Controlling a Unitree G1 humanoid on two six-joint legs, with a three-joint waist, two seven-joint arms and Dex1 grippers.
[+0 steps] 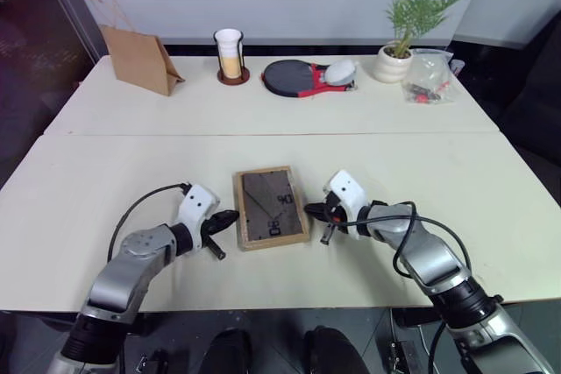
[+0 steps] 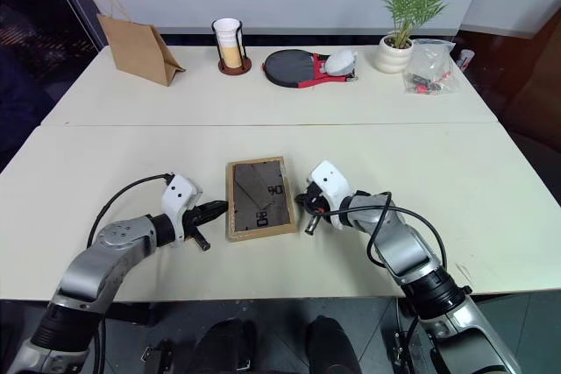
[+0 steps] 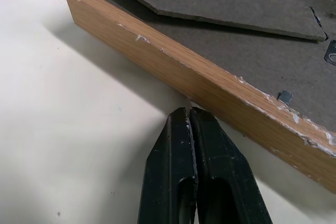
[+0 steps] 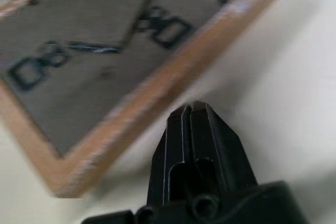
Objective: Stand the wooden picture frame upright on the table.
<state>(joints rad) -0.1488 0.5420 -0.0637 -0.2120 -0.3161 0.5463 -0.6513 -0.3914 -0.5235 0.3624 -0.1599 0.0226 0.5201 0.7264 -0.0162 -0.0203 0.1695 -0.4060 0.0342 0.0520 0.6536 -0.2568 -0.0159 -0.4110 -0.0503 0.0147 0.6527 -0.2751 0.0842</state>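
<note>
The wooden picture frame (image 1: 271, 207) lies flat and face down on the near panel of the table (image 1: 105, 172), its dark back and fold-out stand (image 3: 220, 3) upward. My left gripper (image 1: 231, 215) is shut, its tips at the frame's left edge, and holds nothing. My right gripper (image 1: 309, 208) is shut too, its tips at the frame's right edge. In the left wrist view the shut fingertips (image 3: 188, 116) nearly touch the light-wood side (image 3: 199, 82). The right wrist view shows its shut fingertips (image 4: 190, 113) against the wood rim (image 4: 157, 93).
At the back of the table stand a brown paper bag (image 1: 138, 59), a cup in a holder (image 1: 230, 56), a black and red paddle (image 1: 298, 78), a potted plant (image 1: 399, 50) and a clear plastic bag (image 1: 429, 74). A seam (image 1: 263, 134) crosses the table.
</note>
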